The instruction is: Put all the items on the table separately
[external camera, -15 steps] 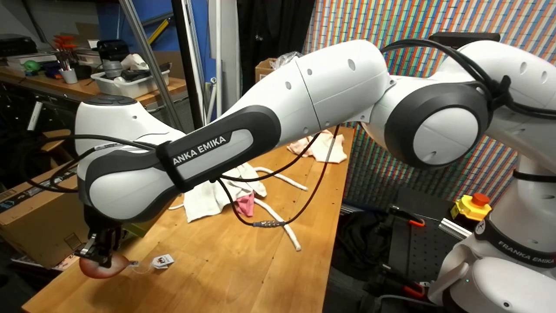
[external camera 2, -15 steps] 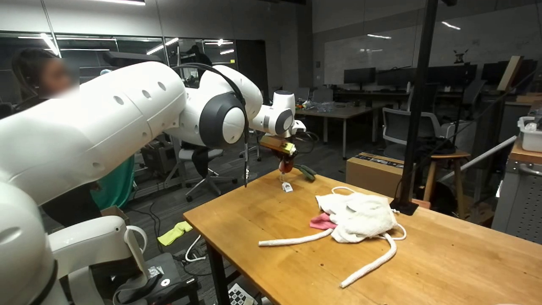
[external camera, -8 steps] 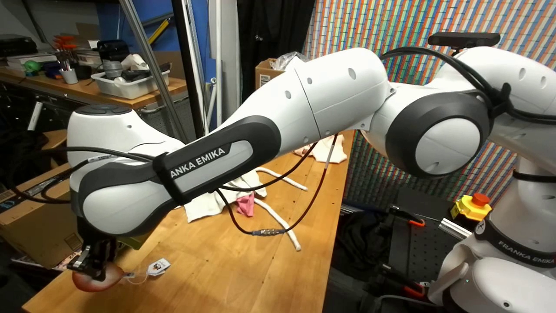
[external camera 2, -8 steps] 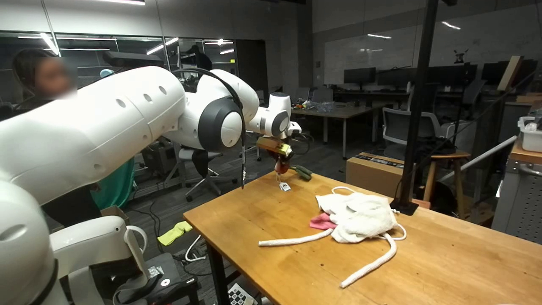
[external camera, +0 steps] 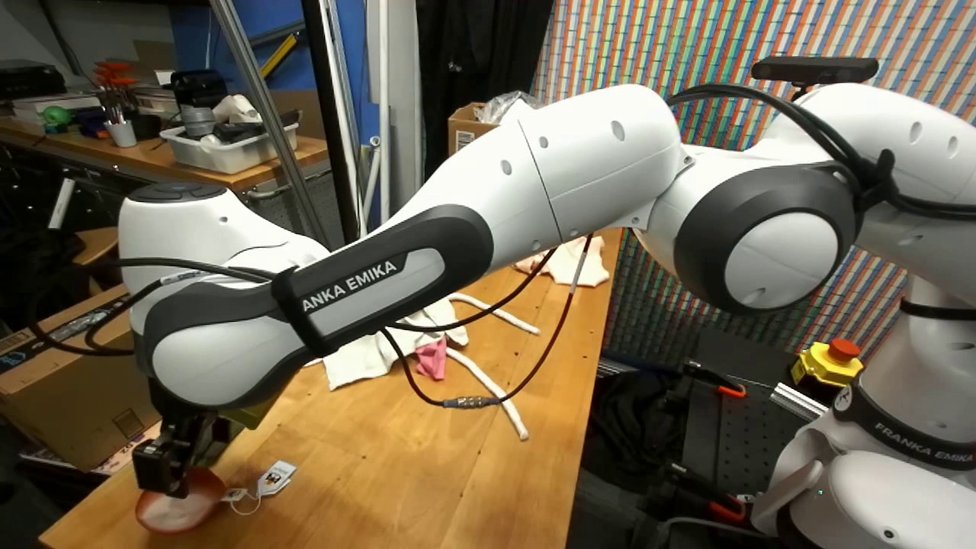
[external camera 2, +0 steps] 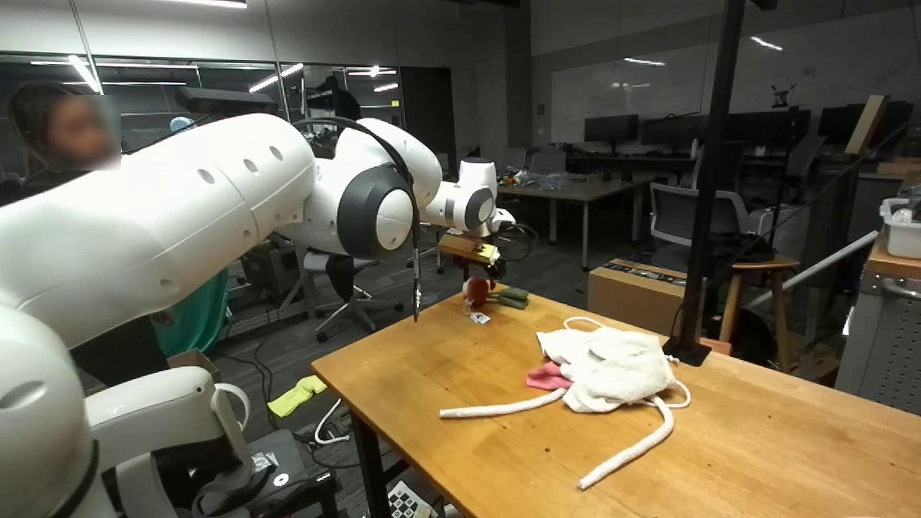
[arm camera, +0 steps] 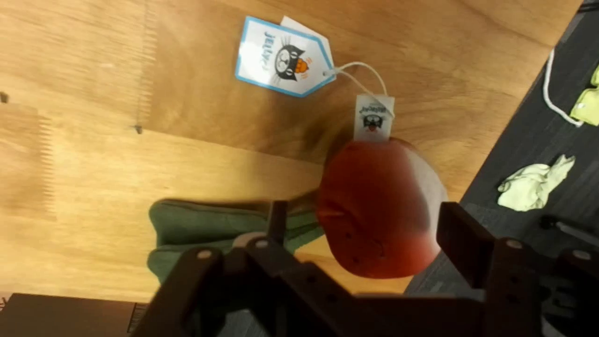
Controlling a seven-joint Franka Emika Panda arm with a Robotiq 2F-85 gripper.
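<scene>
The end effector (arm camera: 368,222) is spread wide around the red-orange ball (arm camera: 381,208), which appears to be set down near the edge of the desk (external camera 2: 432,367). A slow, straight-up retreat is advised, so that the ball is not rolled off; compared with half a second earlier, the grip has been released.

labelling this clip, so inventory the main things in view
table: one, light brown, scene centre
ball: one, red and white, table corner
green lobes: at least two, green, by ball
rumpled cloth: one, white, on table
thick cords: two, white, meeting rumpled cloth
smaller cloth: one, pink, against rumpled cloth
pale cloth: count unclear, pink-cream, table's far end
large cardboard box: one, brown, beside table
arm: one, white, over table
end effector: one, black, by ball
</scene>
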